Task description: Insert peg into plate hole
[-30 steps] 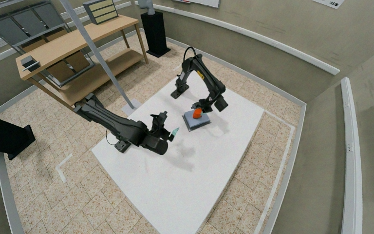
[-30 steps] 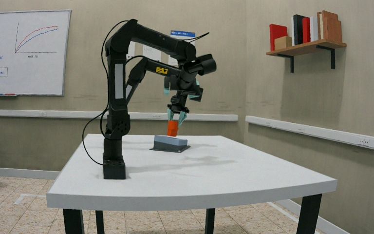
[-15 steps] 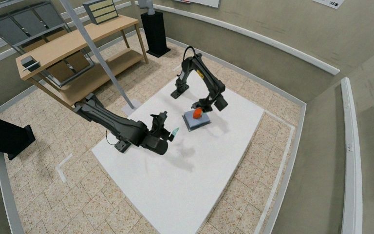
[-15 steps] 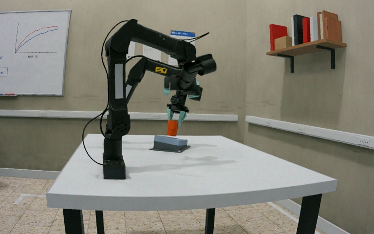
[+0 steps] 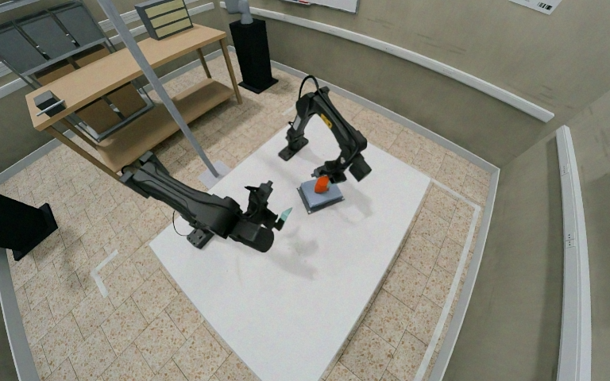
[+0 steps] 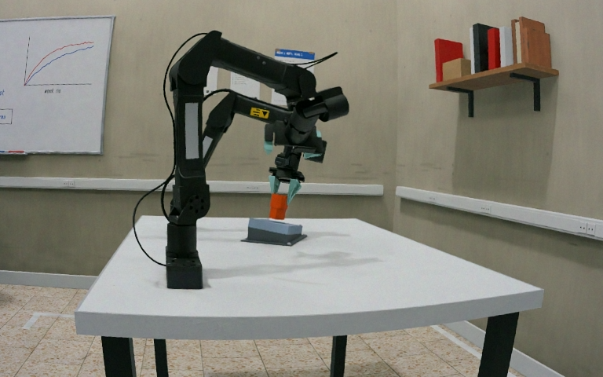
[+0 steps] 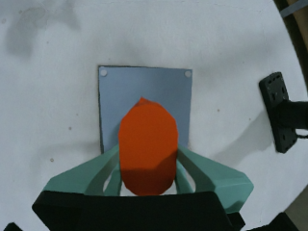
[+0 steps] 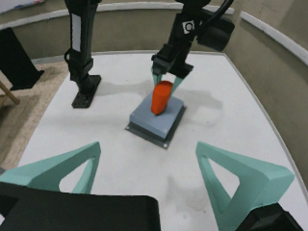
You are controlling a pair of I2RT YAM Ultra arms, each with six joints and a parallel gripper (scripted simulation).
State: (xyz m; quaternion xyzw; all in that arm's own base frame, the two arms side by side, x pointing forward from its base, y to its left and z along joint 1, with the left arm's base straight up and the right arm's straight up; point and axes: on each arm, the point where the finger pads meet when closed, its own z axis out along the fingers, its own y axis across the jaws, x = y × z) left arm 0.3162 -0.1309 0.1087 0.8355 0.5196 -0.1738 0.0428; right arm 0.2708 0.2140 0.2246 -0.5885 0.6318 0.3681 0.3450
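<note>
Start with the white table [image 5: 341, 305] [image 6: 378, 275] [image 7: 231, 38] [image 8: 132, 168]: your work sits above it, so leave the right gripper [image 5: 268, 204] [image 6: 290, 151] [image 8: 149, 146], spread wide with nothing between its fingers, parked out of the way. Next, mind the blue-grey plate [image 5: 310, 193] [image 6: 266, 225] [image 7: 168, 87] [image 8: 146, 120]; its upper face slopes on the dark wedge base [image 5: 321, 206] [image 6: 262, 236] [image 8: 144, 136], so you'd do best to feed along the hole's own axis, likely square to that slope, rather than straight down at the table. The orange peg [image 5: 321, 184] [image 6: 279, 206] [image 7: 148, 140] [image 8: 161, 98] is over the plate, its lower end close to the face; you can't tell whether they touch. Your left gripper [image 5: 321, 178] [image 6: 283, 191] [image 7: 147, 146] [image 8: 163, 93] pinches it from both sides. Keep that grip steady, without squeezing harder. The peg is oblong with a pointed end, so its turn probably matters as much as its position: match outline to hole before lowering. Smallest is the hole itself, which you can't make out under the peg, so ease down lightly, and if it resists, back off, nudge or twist a touch, and try again instead of pushing.

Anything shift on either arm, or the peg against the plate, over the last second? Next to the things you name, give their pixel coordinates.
Nothing visibly changed. The left gripper [image 5: 326, 178] [image 6: 282, 195] [image 7: 147, 146] [image 8: 163, 93] still holds the orange peg [image 5: 321, 184] [image 6: 278, 206] [image 7: 148, 144] [image 8: 161, 98] over the plate [image 5: 321, 202] [image 6: 263, 225] [image 7: 144, 82] [image 8: 151, 122], without visible descent. The right gripper [image 5: 268, 198] [image 6: 290, 152] [image 8: 149, 146] stays open off to the side, and the plate sits where it was. Nothing was grasped or released.
</note>
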